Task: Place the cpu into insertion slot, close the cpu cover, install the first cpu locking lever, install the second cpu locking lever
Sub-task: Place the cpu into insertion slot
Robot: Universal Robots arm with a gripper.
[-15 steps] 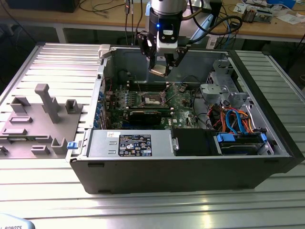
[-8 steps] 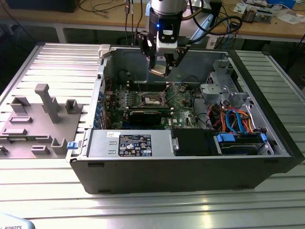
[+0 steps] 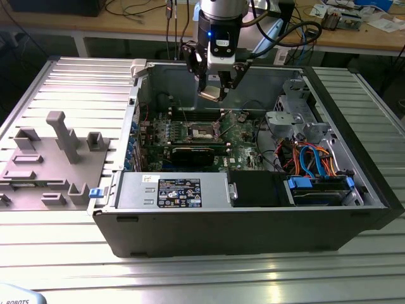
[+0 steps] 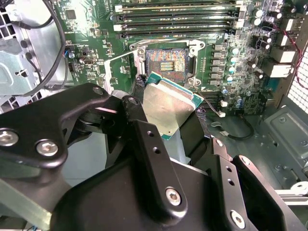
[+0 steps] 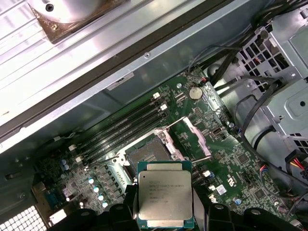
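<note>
Where the gripper (image 3: 212,92) hung: above the open computer case (image 3: 253,235), over the far part of the motherboard (image 3: 243,144) in the exterior view.
Grip: fingers (image 5: 129,208) closed on two opposite edges of the cpu (image 5: 165,195), one on each side.
Cpu position: held in the air, clear of the board, its pale metal face showing in both wrist views; it was not seated.
Insertion slot (image 5: 148,154): lay below the cpu and apart from it, with its dark contact field uncovered.
Cpu cover (image 5: 196,138): swung open, its silvery frame standing up beside the slot in the first wrist view.
Locking lever (image 4: 120,56): a thin wire rod angled away from one corner of the slot.
Memory slots (image 4: 178,17): long dark rows running alongside the slot.
Power-supply box (image 3: 180,191): grey, labelled, along the case's near wall.
Blue cables (image 3: 310,161): bundled at the exterior view's right, inside the case.
Table (image 3: 190,275): ribbed metal, carrying the case.
Grey fixture (image 3: 57,158): stood on the table at the exterior view's left, right beside the case.
</note>
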